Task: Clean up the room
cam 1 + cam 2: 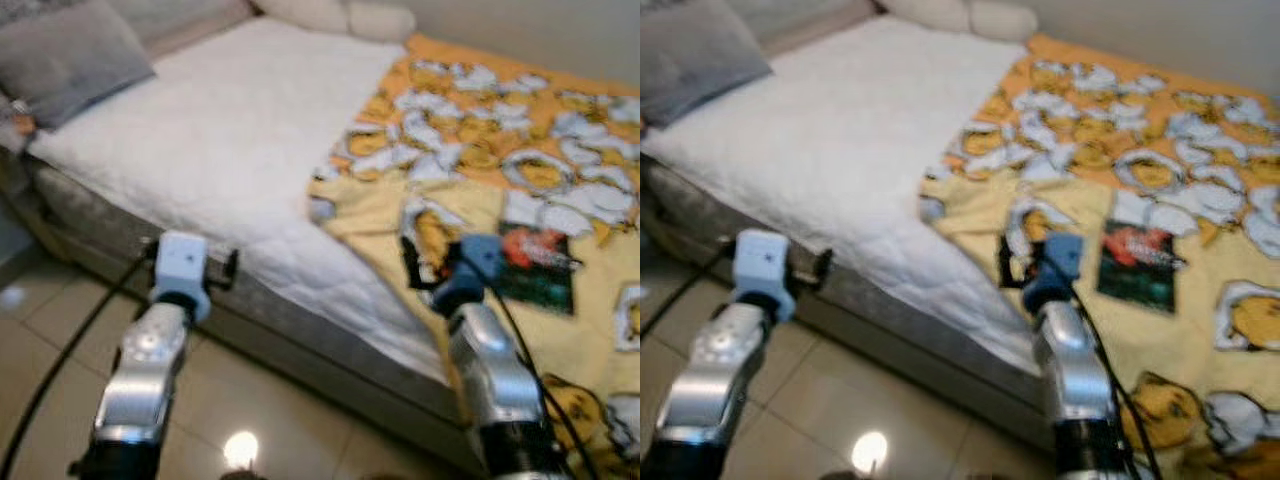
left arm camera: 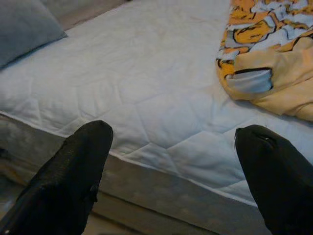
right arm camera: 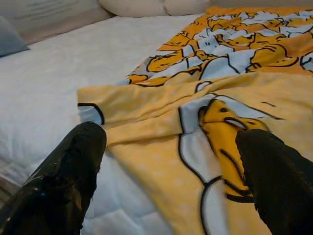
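A dark-covered book [image 1: 538, 268] lies on the yellow cartoon-print blanket [image 1: 480, 150] covering the white quilted mattress [image 1: 230, 140], both grippers, left gripper [image 2: 171, 161] and right gripper [image 3: 166, 161], hovering wide open at its edge.

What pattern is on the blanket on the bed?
Yellow blanket with orange, white and black cartoon figures, clearest in the right wrist view.
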You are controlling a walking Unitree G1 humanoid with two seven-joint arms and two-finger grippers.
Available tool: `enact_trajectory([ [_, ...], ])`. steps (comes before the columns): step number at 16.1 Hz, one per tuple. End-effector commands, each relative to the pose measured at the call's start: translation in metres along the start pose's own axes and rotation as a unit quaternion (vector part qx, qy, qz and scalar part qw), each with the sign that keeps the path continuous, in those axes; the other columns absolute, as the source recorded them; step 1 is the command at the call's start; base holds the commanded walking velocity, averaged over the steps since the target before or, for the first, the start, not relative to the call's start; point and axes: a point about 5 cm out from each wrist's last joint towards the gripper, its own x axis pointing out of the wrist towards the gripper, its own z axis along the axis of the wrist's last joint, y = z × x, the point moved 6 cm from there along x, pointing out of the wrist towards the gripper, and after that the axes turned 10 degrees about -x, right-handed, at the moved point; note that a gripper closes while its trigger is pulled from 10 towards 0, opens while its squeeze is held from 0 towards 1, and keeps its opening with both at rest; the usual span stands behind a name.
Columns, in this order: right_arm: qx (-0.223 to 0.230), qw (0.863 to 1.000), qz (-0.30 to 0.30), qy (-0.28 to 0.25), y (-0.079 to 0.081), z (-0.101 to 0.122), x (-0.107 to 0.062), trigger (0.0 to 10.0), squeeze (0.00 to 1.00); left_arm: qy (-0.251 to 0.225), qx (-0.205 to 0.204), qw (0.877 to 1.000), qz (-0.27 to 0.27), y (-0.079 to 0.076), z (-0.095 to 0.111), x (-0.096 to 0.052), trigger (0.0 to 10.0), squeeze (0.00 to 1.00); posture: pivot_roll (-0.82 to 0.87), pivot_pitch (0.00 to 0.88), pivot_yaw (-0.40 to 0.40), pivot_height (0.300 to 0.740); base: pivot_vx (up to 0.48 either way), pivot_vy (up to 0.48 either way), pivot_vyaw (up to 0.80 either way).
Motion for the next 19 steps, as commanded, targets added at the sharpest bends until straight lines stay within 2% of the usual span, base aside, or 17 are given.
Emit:
enact_trajectory([
  [1,-0.007,1.000,-0.002,0.007,-0.008,-0.002,-0.001,10.0,1.00,0.001,0.000,1.000,-0.012,-0.009,0.000,0.001,10.0,1.00,0.02,0.000,-0.033,0.740,0.000,-0.375,0.00],
  [12,-0.010,0.999,0.021,0.023,-0.001,-0.008,-0.001,10.0,1.00,0.006,0.008,1.000,-0.021,-0.011,-0.003,0.001,10.0,1.00,0.02,0.000,-0.033,0.740,0.000,-0.376,0.75],
  [15,-0.003,0.999,0.040,0.028,0.007,-0.011,-0.003,10.0,1.00,0.006,0.009,1.000,-0.020,-0.011,-0.003,0.001,10.0,1.00,0.02,0.000,-0.033,0.740,0.000,-0.376,0.00],
  [19,-0.002,0.998,0.043,0.035,0.008,-0.013,-0.003,10.0,1.00,0.007,0.010,1.000,-0.020,-0.011,-0.003,0.001,10.0,1.00,0.02,0.000,-0.034,0.740,0.000,-0.377,0.00],
])
